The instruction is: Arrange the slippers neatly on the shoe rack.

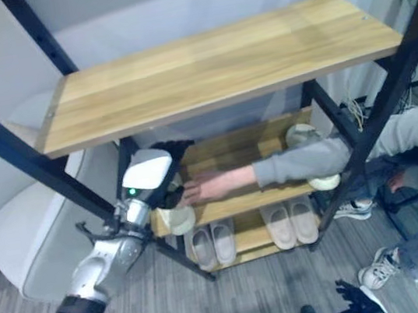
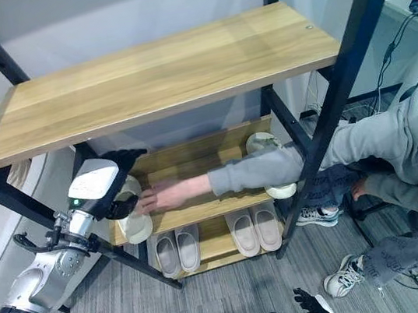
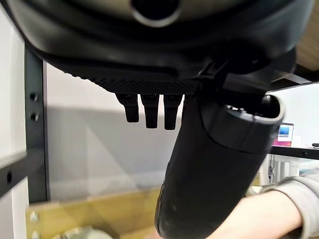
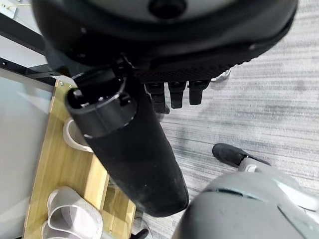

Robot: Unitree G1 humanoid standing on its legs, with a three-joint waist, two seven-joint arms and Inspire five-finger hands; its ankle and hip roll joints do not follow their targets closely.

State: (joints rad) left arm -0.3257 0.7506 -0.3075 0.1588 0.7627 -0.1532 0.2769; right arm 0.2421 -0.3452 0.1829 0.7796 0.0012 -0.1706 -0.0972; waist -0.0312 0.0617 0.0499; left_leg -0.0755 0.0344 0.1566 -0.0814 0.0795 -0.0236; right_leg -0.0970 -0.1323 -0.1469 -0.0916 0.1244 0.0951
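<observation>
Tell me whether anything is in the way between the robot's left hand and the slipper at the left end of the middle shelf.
No. A person's hand, reaching in from the right along the middle shelf, lies right beside the left hand and the pale slipper hanging over that shelf's left front edge. The arm crosses the space where slippers would be set.

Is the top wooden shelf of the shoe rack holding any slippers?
No, the top wooden shelf is bare; pale slippers sit on the bottom shelf.
</observation>
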